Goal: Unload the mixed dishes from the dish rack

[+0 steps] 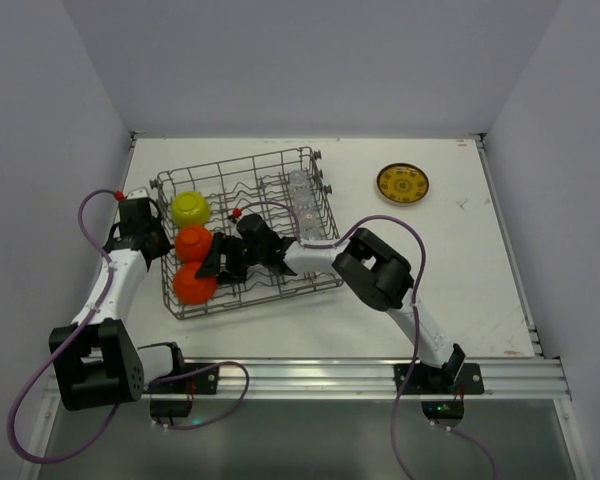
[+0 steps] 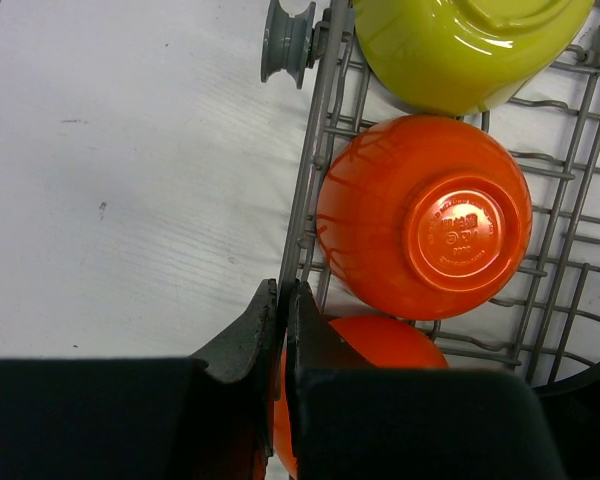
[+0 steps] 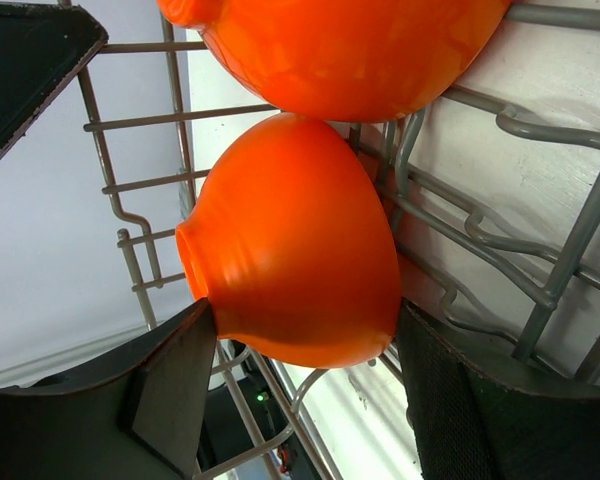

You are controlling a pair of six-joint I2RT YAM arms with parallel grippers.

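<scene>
I am looking down on the surface [image 1: 380, 300] and judging the unloading as barely started. The dish rack [image 1: 230, 165] is sitting left of centre and is carrying most of its load. Only the brown-gold patterned plate [image 1: 402, 183] is lying outside it, well apart on the far right of the surface. Inside, three bowls are standing in a row along the rack's left side: the lime-yellow bowl [image 1: 190, 208] farthest from me, the far orange bowl [image 1: 192, 242] in the middle, and the near orange bowl [image 1: 193, 284] closest to the arms. The clear glass cups [image 1: 302, 195] are sitting by the rack's far right wall. I am not seeing any cream plates in these views. So all three bowls and the cups are waiting to come out.

I am reaching the right gripper [image 3: 302, 335] into the rack at the near orange bowl. Its jaws are standing spread, one at the bowl's foot and one at its rim, with the bowl lying on its side between them, but I am not reading this as a firm grip yet.

The left gripper [image 2: 283, 300] is sitting at the rack's left wall. Its jaws are pressed together, and the rack's side wire is running into the seam between them, so I judge it to be pinching that wire.
</scene>
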